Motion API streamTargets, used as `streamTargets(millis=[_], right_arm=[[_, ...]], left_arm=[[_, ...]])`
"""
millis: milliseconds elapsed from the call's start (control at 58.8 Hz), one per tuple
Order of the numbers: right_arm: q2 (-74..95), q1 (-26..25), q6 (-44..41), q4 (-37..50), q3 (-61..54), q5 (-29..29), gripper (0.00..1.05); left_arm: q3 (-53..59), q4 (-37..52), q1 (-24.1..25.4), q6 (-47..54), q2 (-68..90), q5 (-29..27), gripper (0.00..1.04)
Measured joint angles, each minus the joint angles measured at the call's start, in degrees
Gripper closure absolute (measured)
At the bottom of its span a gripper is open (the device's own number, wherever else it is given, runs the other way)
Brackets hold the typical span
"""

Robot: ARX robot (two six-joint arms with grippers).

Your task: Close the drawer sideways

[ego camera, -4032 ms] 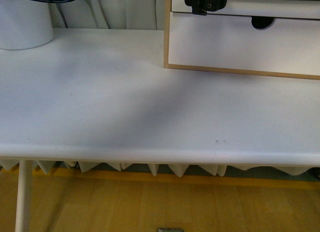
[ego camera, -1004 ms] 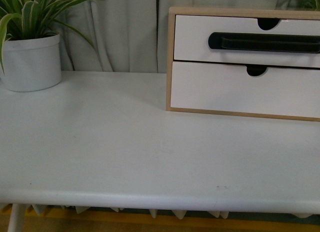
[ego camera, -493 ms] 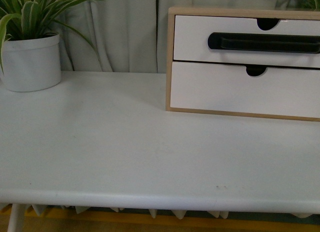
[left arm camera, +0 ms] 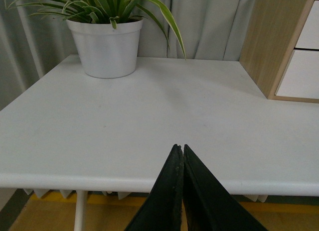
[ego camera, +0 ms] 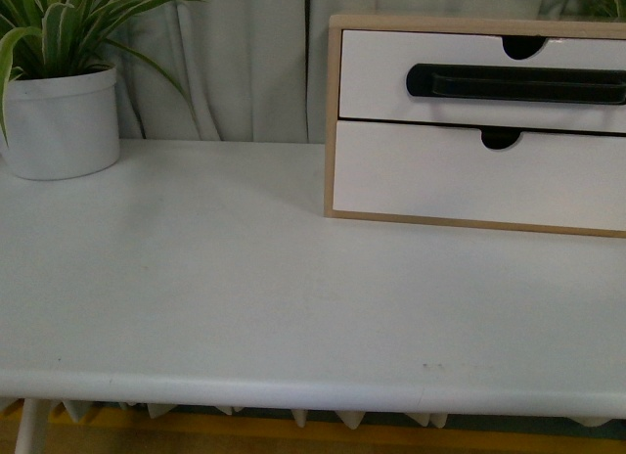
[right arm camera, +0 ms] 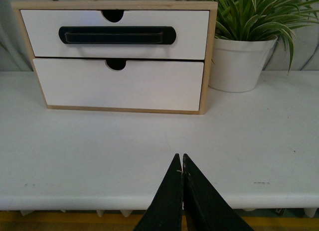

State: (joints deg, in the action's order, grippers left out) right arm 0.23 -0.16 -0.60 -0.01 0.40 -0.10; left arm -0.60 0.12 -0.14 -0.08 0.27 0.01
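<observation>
Drawer (right arm camera: 114,34) appeared flush in wood frame (right arm camera: 208,57); closing step judged done. Left gripper (left arm camera: 182,156), right gripper (right arm camera: 181,166) pinched together, empty, off table (ego camera: 245,278). Next: likely none.

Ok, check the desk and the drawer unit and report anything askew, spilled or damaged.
Nothing stands out. The drawer with the black bar handle sits flush in its wood frame, level with the lower drawer front. Both potted plants stand upright, and the white table shows no spill.
</observation>
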Motion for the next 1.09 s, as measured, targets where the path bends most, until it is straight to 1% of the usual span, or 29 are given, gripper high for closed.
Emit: streamTargets(millis=[51,68,85,119,136,187,255,289,340,374,425,493,510,544,561,578,595,664,1089], right_arm=[[0.0,0.0,0.0,0.0,0.0,0.0,1.03],[0.0,0.0,-0.1,0.0,0.0,0.0,1.02],[0.0,0.0,0.0,0.0,0.0,0.0,0.99],[0.0,0.0,0.0,0.0,0.0,0.0,0.94],[0.0,0.0,0.0,0.0,0.0,0.0,0.90],[0.0,0.0,0.0,0.0,0.0,0.0,0.76],[0.0,0.0,0.0,0.0,0.0,0.0,0.65],[0.0,0.0,0.0,0.0,0.0,0.0,0.60],[0.0,0.0,0.0,0.0,0.0,0.0,0.51],[0.0,0.0,0.0,0.0,0.0,0.0,0.46],[0.0,0.0,0.0,0.0,0.0,0.0,0.33],[0.0,0.0,0.0,0.0,0.0,0.0,0.23],[0.0,0.0,0.0,0.0,0.0,0.0,0.19],[0.0,0.0,0.0,0.0,0.0,0.0,0.12],[0.0,0.0,0.0,0.0,0.0,0.0,0.10],[0.0,0.0,0.0,0.0,0.0,0.0,0.08],[0.0,0.0,0.0,0.0,0.0,0.0,0.07],[0.0,0.0,0.0,0.0,0.0,0.0,0.10],[0.0,0.0,0.0,0.0,0.0,0.0,0.09]], left_arm=[[0.0,0.0,0.0,-0.1,0.0,0.0,1.00],[0.0,0.0,0.0,0.0,0.0,0.0,0.97],[0.0,0.0,0.0,0.0,0.0,0.0,0.95],[0.0,0.0,0.0,0.0,0.0,0.0,0.88],[0.0,0.0,0.0,0.0,0.0,0.0,0.86],[0.0,0.0,0.0,0.0,0.0,0.0,0.72],[0.0,0.0,0.0,0.0,0.0,0.0,0.61],[0.0,0.0,0.0,0.0,0.0,0.0,0.54],[0.0,0.0,0.0,0.0,0.0,0.0,0.47],[0.0,0.0,0.0,0.0,0.0,0.0,0.39],[0.0,0.0,0.0,0.0,0.0,0.0,0.29],[0.0,0.0,0.0,0.0,0.0,0.0,0.16],[0.0,0.0,0.0,0.0,0.0,0.0,0.14],[0.0,0.0,0.0,0.0,0.0,0.0,0.07],[0.0,0.0,0.0,0.0,0.0,0.0,0.05],[0.0,0.0,0.0,0.0,0.0,0.0,0.05],[0.0,0.0,0.0,0.0,0.0,0.0,0.05],[0.0,0.0,0.0,0.0,0.0,0.0,0.07],[0.0,0.0,0.0,0.0,0.0,0.0,0.06]])
